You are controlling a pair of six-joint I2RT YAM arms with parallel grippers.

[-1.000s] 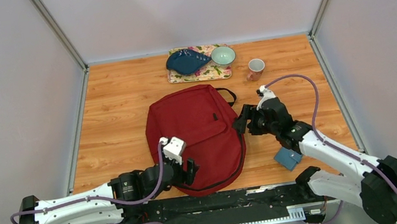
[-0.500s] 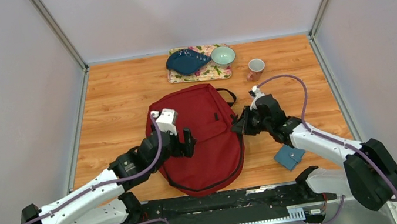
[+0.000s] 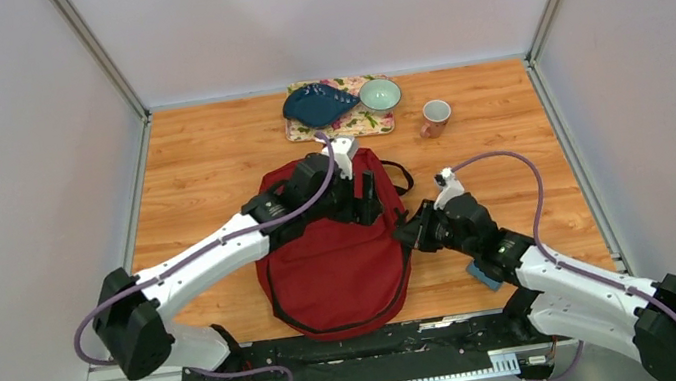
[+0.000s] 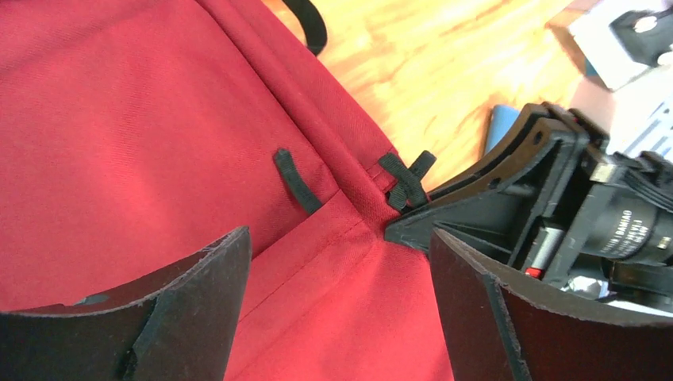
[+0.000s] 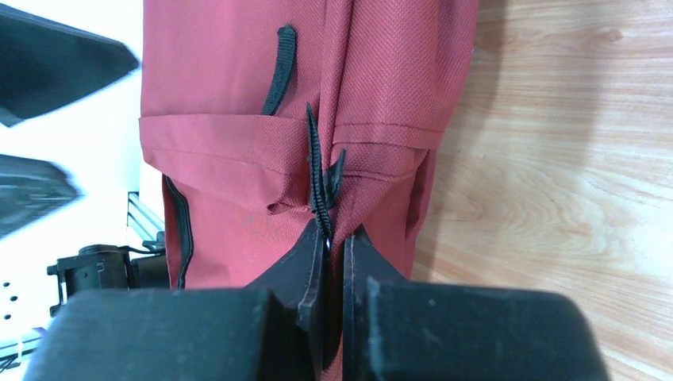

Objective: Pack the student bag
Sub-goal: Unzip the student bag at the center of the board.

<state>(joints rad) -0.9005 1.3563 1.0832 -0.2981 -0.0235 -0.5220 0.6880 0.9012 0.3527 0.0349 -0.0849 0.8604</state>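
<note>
1. The bag (image 3: 335,262) lies flat in the middle of the worktop (image 3: 200,171). Its top end is near the arm bases and its bottom end points toward the back wall.
2. My left pincer (image 3: 371,201) is over the far part of the bag with its jaws spread wide. It grips nothing and only red fabric shows below it (I can't tell from the wrist view whether the fingers touch the cloth).
3. My right pincer (image 3: 403,234) is at the bag's right edge. Its jaws are clamped together on a black tab (image 5: 317,175) and a fold of red fabric at the side seam.
4. In the left wrist view, the tip of the right pincer sits just beside the left pincer's right finger. A second short black pull (image 4: 298,181) lies on the cloth just above a seam.
5. A black loop (image 3: 400,176) sticks out from the bag's far right corner onto the wood.
6. At the back of the worktop is a flowered tray (image 3: 355,125) carrying a dark blue dish (image 3: 316,105) and a pale green bowl (image 3: 380,94).
7. A pink mug (image 3: 435,116) stands upright to the right of the tray, not touching it.
8. A blue wallet (image 3: 481,275) lies to the right of the bag, partly hidden under the right arm.
</note>
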